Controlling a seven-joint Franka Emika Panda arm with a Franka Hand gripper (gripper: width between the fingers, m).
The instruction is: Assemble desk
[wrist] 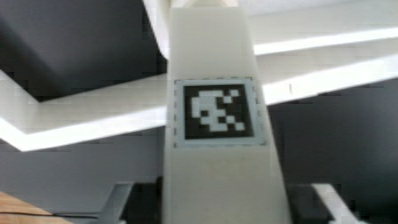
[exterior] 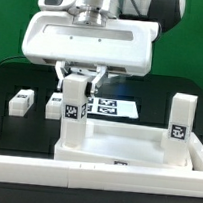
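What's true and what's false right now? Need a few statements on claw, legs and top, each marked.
1. The claw is closed on the held leg, which stands upright. True.
2. The held leg is at the top's corner on the exterior view's right. False: it is at the desk top's corner on the exterior view's left.
3. A second leg stands upright at the top's end on the exterior view's right. True.
4. No leg lies on the table. False: a lying leg rests flat on the exterior view's left, apart from the top.
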